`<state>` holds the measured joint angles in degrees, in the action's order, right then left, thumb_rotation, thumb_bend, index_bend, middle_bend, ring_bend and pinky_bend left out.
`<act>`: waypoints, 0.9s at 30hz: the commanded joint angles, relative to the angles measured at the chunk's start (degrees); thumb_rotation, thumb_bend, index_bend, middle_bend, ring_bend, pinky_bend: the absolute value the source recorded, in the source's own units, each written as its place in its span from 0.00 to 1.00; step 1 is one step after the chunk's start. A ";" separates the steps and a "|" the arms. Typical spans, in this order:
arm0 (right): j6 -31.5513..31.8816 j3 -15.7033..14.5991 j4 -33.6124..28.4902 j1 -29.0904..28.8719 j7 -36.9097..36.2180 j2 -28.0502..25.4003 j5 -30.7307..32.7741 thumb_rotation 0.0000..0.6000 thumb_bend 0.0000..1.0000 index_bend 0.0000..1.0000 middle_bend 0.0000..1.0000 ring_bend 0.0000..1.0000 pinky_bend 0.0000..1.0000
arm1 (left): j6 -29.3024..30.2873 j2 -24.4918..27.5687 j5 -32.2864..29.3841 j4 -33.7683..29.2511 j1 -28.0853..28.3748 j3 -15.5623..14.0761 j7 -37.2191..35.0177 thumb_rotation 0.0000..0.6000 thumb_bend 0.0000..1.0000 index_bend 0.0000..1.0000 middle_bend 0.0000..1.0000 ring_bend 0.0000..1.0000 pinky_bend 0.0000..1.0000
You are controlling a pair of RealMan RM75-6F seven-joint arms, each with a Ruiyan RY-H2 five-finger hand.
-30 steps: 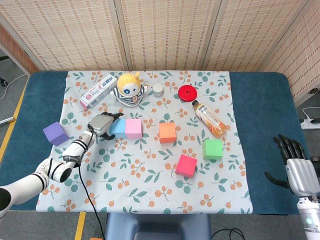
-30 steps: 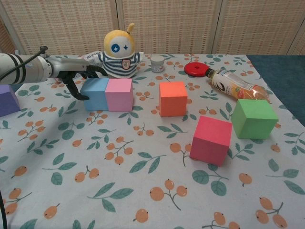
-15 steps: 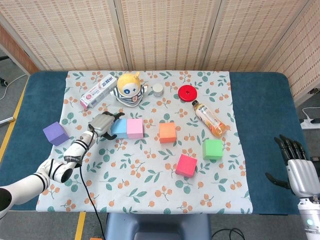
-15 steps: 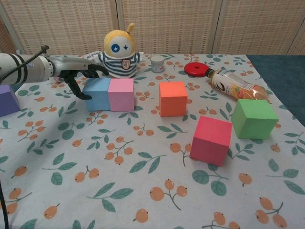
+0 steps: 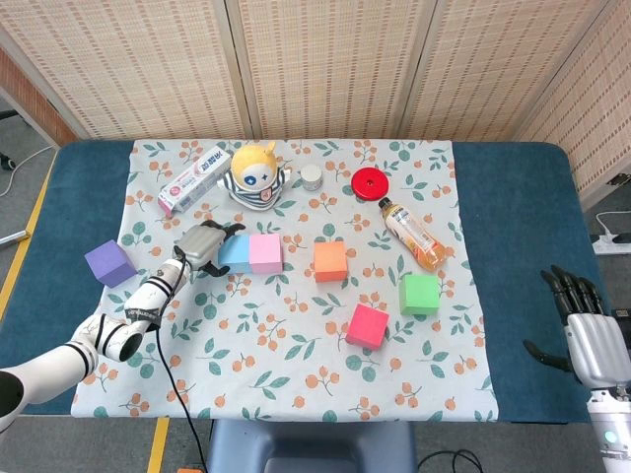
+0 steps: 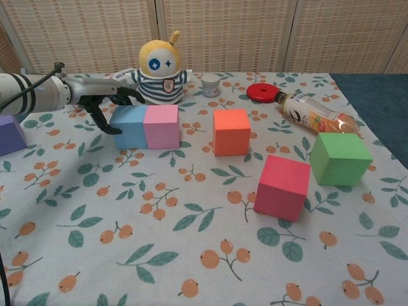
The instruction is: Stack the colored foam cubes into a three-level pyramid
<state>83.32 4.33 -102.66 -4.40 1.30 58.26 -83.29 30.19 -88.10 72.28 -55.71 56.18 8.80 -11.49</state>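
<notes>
A blue cube point(image 5: 234, 253) point(image 6: 129, 125) and a light pink cube point(image 5: 264, 253) point(image 6: 160, 125) stand side by side and touching. My left hand point(image 5: 202, 246) point(image 6: 102, 102) is at the blue cube's left side. Its fingers are spread around that edge, with the thumb low at the front. An orange cube point(image 5: 330, 261) point(image 6: 231, 131) stands a little to the right of the pair. Nearer me are a magenta cube point(image 5: 367, 325) point(image 6: 282, 186) and a green cube point(image 5: 419, 294) point(image 6: 340, 158). A purple cube point(image 5: 109, 263) point(image 6: 9, 134) sits far left. My right hand point(image 5: 589, 335) hangs open off the table's right front corner.
Along the back of the floral cloth point(image 5: 296, 374) are a toothpaste box point(image 5: 194, 178), a yellow plush toy point(image 5: 257, 174) point(image 6: 162, 69), a small jar point(image 5: 312, 176) point(image 6: 210, 85) and a red lid point(image 5: 368, 183) point(image 6: 260, 91). A drink bottle point(image 5: 413, 235) point(image 6: 315, 115) lies behind the green cube.
The blue and pink cubes shifted very slightly to the right with my left hand against them. The right hand has stayed still.
</notes>
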 commanded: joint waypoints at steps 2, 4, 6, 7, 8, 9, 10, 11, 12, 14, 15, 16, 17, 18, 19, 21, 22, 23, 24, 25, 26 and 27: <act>0.05 0.01 -0.06 0.03 0.04 0.00 0.02 1.00 0.00 0.00 0.00 0.00 0.00 | 0.07 -0.06 0.18 0.04 -0.04 -0.07 -0.18 1.00 0.33 0.13 0.31 0.21 0.14; 0.04 0.00 -0.08 0.04 0.06 -0.01 0.05 0.99 0.00 0.00 0.00 0.00 0.00 | 0.07 -0.05 0.26 0.02 -0.05 -0.09 -0.30 1.00 0.33 0.13 0.31 0.21 0.14; 0.08 -0.03 -0.15 0.07 0.13 0.00 -0.01 1.00 0.00 0.00 0.00 0.00 0.00 | 0.37 -0.04 0.62 -0.13 -0.10 -0.15 -0.48 1.00 0.33 0.13 0.31 0.21 0.14; 0.12 -0.03 -0.19 0.09 0.17 0.00 -0.02 0.99 0.00 0.00 0.00 0.00 0.00 | 0.50 -0.05 0.82 -0.20 -0.11 -0.18 -0.61 1.00 0.33 0.13 0.31 0.21 0.14; 0.12 -0.04 -0.20 0.10 0.20 0.01 0.00 0.99 0.00 0.00 0.00 0.00 0.00 | 0.56 -0.08 0.90 -0.19 -0.11 -0.18 -0.70 1.00 0.33 0.13 0.30 0.21 0.14; 0.15 -0.04 -0.22 0.13 0.19 -0.01 0.02 0.99 0.00 0.00 0.00 0.00 0.00 | 0.60 -0.08 0.96 -0.21 -0.11 -0.16 -0.81 1.00 0.33 0.13 0.30 0.21 0.14; 0.19 -0.02 -0.24 0.16 0.17 -0.02 0.06 0.99 0.00 0.00 0.00 0.00 0.00 | 0.70 -0.07 1.04 -0.24 -0.12 -0.15 -0.93 1.00 0.33 0.13 0.30 0.21 0.14; 0.19 -0.02 -0.25 0.17 0.17 -0.03 0.09 1.00 0.00 0.00 0.00 0.00 0.00 | 0.77 -0.03 1.11 -0.25 -0.14 -0.16 -0.95 1.00 0.33 0.13 0.30 0.21 0.14; 0.20 -0.02 -0.28 0.18 0.15 -0.05 0.09 1.00 0.00 0.00 0.00 0.00 0.00 | 0.82 0.03 1.18 -0.27 -0.15 -0.19 -0.98 1.00 0.33 0.13 0.30 0.21 0.14; 0.23 -0.03 -0.30 0.20 0.21 -0.09 0.05 1.00 0.00 0.00 0.00 0.00 0.00 | 0.94 0.23 1.31 -0.41 -0.23 -0.25 -1.04 1.00 0.33 0.13 0.30 0.21 0.14; 0.26 -0.03 -0.30 0.21 0.22 -0.10 0.03 0.99 0.00 0.00 0.00 0.00 0.00 | 0.97 0.33 1.37 -0.47 -0.26 -0.29 -1.06 1.00 0.33 0.13 0.30 0.21 0.14; 0.29 -0.02 -0.30 0.22 0.21 -0.09 0.02 0.99 0.00 0.00 0.00 0.00 0.00 | 1.08 0.43 1.40 -0.56 -0.33 -0.30 -1.09 1.00 0.33 0.13 0.30 0.21 0.14; 0.33 0.00 -0.30 0.23 0.22 -0.08 -0.01 0.99 0.00 0.00 0.00 0.00 0.00 | 1.14 0.49 1.41 -0.63 -0.39 -0.31 -1.14 1.00 0.33 0.13 0.30 0.21 0.14; 0.36 0.01 -0.29 0.24 0.20 -0.07 -0.01 0.99 0.00 0.00 0.00 0.00 0.00 | 1.20 0.55 1.44 -0.75 -0.46 -0.35 -1.22 1.00 0.33 0.13 0.30 0.21 0.14; 0.37 0.01 -0.29 0.24 0.19 -0.05 -0.02 0.99 0.00 0.00 0.00 0.00 0.00 | 1.26 0.56 1.47 -0.79 -0.51 -0.38 -1.24 1.00 0.33 0.13 0.30 0.21 0.14; 0.39 -0.01 -0.24 0.26 0.17 -0.03 -0.05 0.99 0.00 0.00 0.00 0.00 0.00 | 1.28 0.50 1.55 -0.81 -0.53 -0.47 -1.24 1.00 0.33 0.13 0.30 0.21 0.14; 0.38 -0.03 -0.24 0.27 0.15 -0.03 -0.08 0.99 0.00 0.00 0.00 0.00 0.00 | 1.28 0.39 1.60 -0.76 -0.51 -0.50 -1.23 1.00 0.33 0.13 0.30 0.21 0.14; 0.40 -0.05 -0.25 0.29 0.15 -0.04 -0.10 0.99 0.00 0.00 0.00 0.00 0.00 | 1.23 0.30 1.65 -0.70 -0.47 -0.55 -1.20 1.00 0.33 0.13 0.30 0.21 0.14; 0.43 -0.06 -0.27 0.31 0.15 -0.05 -0.12 0.99 0.00 0.00 0.00 0.00 0.00 | 1.14 0.21 1.66 -0.63 -0.42 -0.57 -1.21 1.00 0.33 0.13 0.30 0.21 0.14; 0.47 -0.07 -0.29 0.35 0.16 -0.06 -0.10 0.99 0.00 0.00 0.00 0.00 0.00 | 1.13 0.03 1.65 -0.49 -0.36 -0.52 -1.25 1.00 0.33 0.13 0.30 0.21 0.14; 0.48 -0.08 -0.32 0.38 0.16 -0.07 -0.10 1.00 0.00 0.00 0.00 0.00 0.00 | 1.16 -0.12 1.63 -0.35 -0.33 -0.49 -1.29 1.00 0.33 0.13 0.30 0.21 0.14; 0.48 -0.11 -0.34 0.41 0.16 -0.10 -0.09 0.99 0.00 0.00 0.00 0.00 0.00 | 1.13 -0.25 1.63 -0.20 -0.30 -0.47 -1.34 1.00 0.33 0.13 0.30 0.21 0.14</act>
<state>83.80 4.22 -103.00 -3.99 1.46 58.16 -83.39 31.32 -88.29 73.91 -55.96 55.86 8.31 -12.80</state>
